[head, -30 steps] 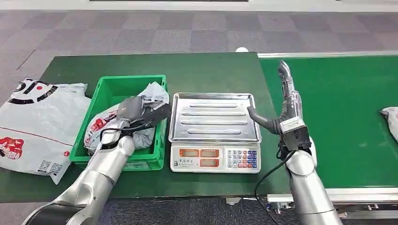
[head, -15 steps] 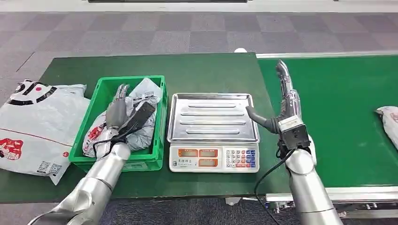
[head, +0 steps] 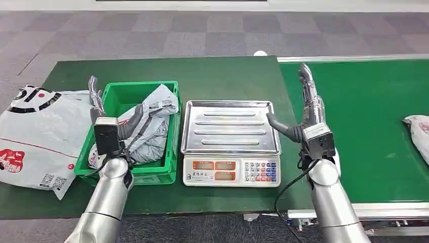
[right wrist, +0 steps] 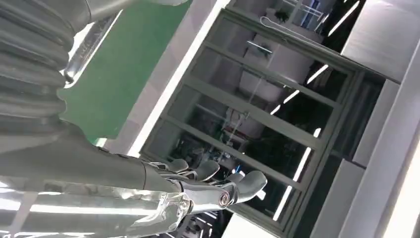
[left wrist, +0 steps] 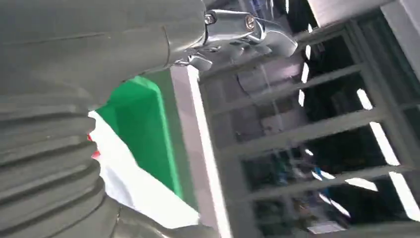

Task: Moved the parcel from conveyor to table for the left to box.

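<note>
**Parcel boxed, both hands free — next parcel waits down the belt**

Your left hand [head: 98, 109] stands raised at the outer rim of the green crate [head: 169, 167], fingers straight and apart, thumb angled in toward the crate; it holds nothing. Just inboard of that thumb, the grey parcel [head: 152, 126] lies slumped in the crate, its upper edge leaning against the far rim. Judged from how it lies, the boxing step for this one is done.

Your right hand [head: 307, 109] is upright between the scale [head: 230, 172] and the conveyor [head: 374, 152], fingers extended and together, thumb jutting toward the scale tray; nothing in it. The tray itself is bare.

Well out to the outer side of your right hand, another parcel [head: 419, 132] sits on the belt, cut off by the picture's edge. A large white mailer [head: 35, 136] lies on the table beyond your left hand, outside the crate.

Next move, as I read it: right hand reaches across the belt to that parcel, spreads wide for soft, slippery film, and brings it to the table. Expect the bag to sag when lifted.
</note>
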Controlling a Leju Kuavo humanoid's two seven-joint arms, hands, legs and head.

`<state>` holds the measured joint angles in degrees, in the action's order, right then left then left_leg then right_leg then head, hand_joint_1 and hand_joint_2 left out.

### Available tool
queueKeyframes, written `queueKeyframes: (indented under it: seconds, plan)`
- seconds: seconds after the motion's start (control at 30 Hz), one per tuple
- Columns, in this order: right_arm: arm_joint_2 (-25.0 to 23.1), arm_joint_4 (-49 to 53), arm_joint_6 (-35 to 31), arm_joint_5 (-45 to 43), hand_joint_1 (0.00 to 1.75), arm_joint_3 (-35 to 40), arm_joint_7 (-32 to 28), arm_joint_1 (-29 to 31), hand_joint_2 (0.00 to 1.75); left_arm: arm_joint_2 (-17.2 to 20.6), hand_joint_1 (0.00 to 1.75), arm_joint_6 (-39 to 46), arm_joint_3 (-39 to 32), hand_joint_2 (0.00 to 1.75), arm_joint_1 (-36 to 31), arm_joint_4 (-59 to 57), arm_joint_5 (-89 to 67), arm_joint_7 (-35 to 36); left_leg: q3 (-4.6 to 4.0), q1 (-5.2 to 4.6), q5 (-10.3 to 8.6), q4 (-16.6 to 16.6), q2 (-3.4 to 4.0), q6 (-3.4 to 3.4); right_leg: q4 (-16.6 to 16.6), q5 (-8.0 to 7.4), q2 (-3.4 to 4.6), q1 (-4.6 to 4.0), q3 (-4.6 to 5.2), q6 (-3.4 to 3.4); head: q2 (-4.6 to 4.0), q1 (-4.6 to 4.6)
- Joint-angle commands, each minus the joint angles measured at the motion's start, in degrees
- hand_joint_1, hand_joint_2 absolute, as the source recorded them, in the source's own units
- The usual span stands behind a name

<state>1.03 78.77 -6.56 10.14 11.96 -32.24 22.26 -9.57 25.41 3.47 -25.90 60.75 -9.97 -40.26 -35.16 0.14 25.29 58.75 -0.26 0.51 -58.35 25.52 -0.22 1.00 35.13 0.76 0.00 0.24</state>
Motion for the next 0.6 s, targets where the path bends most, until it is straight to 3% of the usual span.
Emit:
queueKeyframes:
  seconds: [0.03, 0.1, 0.17, 0.33, 0.47, 0.6]
  plan:
    - [1.15, -9.6, 0.37, -1.96, 0.0, 1.47, -0.51, 5.16, 1.75, 2.73, 0.0, -24.33, 9.6, 1.75, 2.26, 6.32, 10.73, 0.26, 0.04, 0.02, 0.01, -0.04, 0.06, 0.0, 0.07, -0.02, 0.05, -0.03, -0.05, -0.03, 0.0, 0.0]
    - [0.17, -13.3, -0.48, -3.02, 0.0, 0.48, -1.05, 6.72, 1.75, 2.68, 0.0, -36.73, 10.13, 1.75, 1.18, 1.51, 14.41, 0.26, 0.1, 0.04, -0.01, -0.13, 0.15, 0.0, 0.18, -0.08, 0.11, -0.06, -0.1, -0.06, 0.0, 0.0]
    - [-0.04, -16.89, -1.52, -3.49, 0.0, -0.53, -1.53, 7.2, 1.75, 1.72, 0.0, -40.61, 11.03, 1.75, 0.3, -3.35, 14.99, 0.26, 0.12, 0.03, -0.03, -0.16, 0.14, 0.01, 0.19, -0.08, 0.1, -0.04, -0.11, -0.06, 0.0, 0.0]
    - [-0.8, -23.75, -6.21, -6.15, 0.0, -5.38, -7.58, 5.44, 1.75, -0.58, 0.0, -40.67, 14.72, 1.75, -0.7, -9.4, 9.77, 0.26, 0.26, 0.07, -0.11, -0.34, -0.11, -0.01, 0.43, -0.11, -0.15, -0.08, -0.32, -0.06, 0.0, 0.0]
    - [-1.76, -21.4, -6.22, -7.76, 0.0, -5.91, -7.76, 1.18, 1.75, -0.24, 0.0, -39.44, 16.34, 1.75, 0.43, -8.64, 8.82, 0.26, 0.17, 0.06, -0.03, -0.21, -0.13, -0.01, 0.3, -0.02, -0.16, -0.07, -0.23, -0.05, 0.0, 0.0]
    - [-1.86, -21.57, -6.44, -7.3, 0.0, -5.34, -7.76, 0.92, 1.75, 0.12, 0.0, -38.49, 16.93, 1.75, 0.61, -8.02, 8.3, 0.26, 0.01, 0.02, 0.05, -0.06, -0.02, 0.0, 0.1, 0.01, -0.03, -0.03, -0.01, -0.03, 0.0, 0.02]
